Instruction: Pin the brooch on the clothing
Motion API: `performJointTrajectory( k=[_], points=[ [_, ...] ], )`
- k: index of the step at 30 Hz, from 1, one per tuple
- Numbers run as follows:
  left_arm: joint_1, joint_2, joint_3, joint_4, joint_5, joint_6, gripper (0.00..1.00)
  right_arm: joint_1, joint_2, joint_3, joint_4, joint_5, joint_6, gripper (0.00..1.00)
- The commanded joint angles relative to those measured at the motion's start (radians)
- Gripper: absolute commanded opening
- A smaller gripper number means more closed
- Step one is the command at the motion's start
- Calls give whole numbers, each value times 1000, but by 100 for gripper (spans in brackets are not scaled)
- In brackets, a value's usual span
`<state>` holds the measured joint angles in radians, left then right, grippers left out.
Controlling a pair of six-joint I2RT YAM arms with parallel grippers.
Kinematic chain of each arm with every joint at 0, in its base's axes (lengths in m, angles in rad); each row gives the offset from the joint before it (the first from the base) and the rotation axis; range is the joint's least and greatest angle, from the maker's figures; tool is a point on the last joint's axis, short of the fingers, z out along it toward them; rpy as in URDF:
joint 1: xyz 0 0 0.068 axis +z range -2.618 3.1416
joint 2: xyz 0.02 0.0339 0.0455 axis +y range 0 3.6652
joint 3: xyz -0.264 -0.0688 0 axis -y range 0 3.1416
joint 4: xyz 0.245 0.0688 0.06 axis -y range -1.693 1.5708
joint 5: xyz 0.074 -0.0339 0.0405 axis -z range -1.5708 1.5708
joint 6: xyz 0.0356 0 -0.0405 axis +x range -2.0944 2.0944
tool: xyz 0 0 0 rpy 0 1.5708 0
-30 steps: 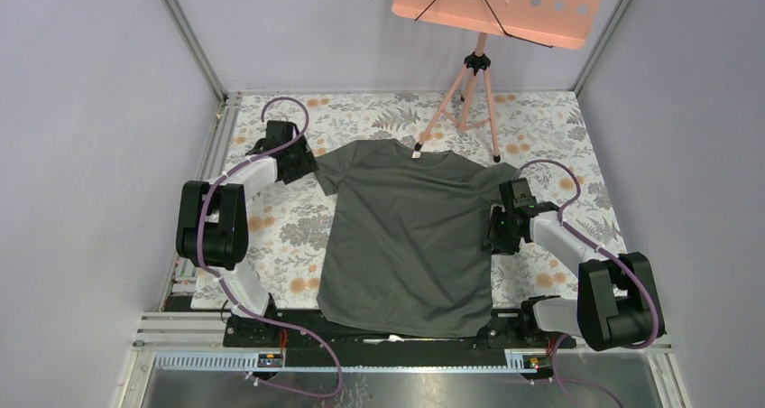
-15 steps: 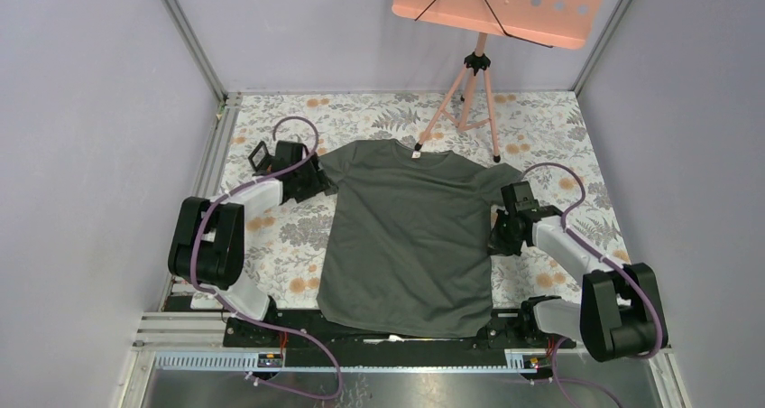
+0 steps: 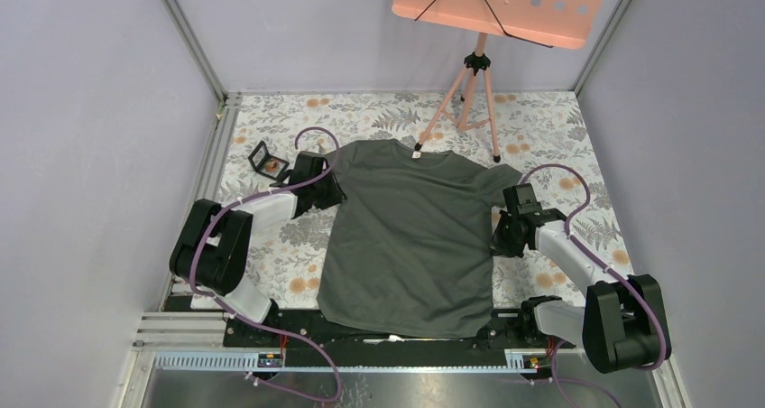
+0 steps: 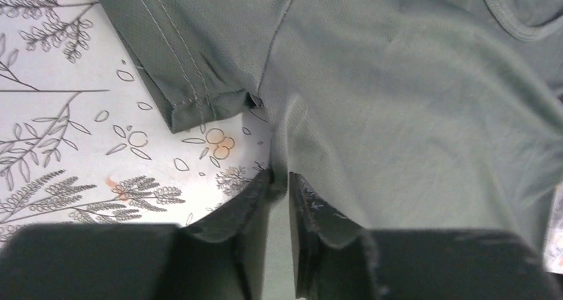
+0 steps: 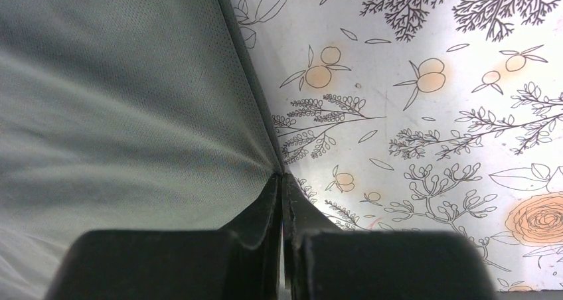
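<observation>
Works over a shirt spread flat in the middle of the floral bench, neck and white label toward the far side, hem down by the arm bases. With the right gripper, reaches in low at the shirt's side edge just below the sleeve. Seen from the wrist, has the right gripper closed tight on the very edge of the cloth, with fine creases fanning out from the pinch. With the left gripper, meets the opposite edge under the other sleeve. Up close, shows the left gripper with fingers a narrow slit apart and a ridge of cloth running into the slit. Cannot tell whether clamped there or only straddling. Has the brooch not yet on the shirt, only a small orange-brown spot inside an open black case on the bench, near the left gripper on its far left, apart from the sleeve. Beyond the collar, a salmon stand on a tripod, one foot just beside the neck.
</observation>
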<state>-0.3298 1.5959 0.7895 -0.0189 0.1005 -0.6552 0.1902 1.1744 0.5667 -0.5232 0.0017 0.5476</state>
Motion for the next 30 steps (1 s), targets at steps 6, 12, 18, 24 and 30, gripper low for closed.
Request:
performJointTrajectory(
  k=[6,12,18,24,30],
  points=[
    [-37,-4,-48,34,-63,37,0,-3,13,-4,-10,21,2,0],
    [-72,-59,-134,54,-77,35,0,-3,26,2,-3,21,-6,0],
    [-92,-158,-212,31,-96,9,0,-3,32,2,3,23,-6,0],
    [-92,-226,-235,-17,-142,8,0,-3,44,4,13,24,-9,0],
    [-90,-220,-178,-71,-194,41,0,-2,28,8,3,44,-9,0]
  ],
)
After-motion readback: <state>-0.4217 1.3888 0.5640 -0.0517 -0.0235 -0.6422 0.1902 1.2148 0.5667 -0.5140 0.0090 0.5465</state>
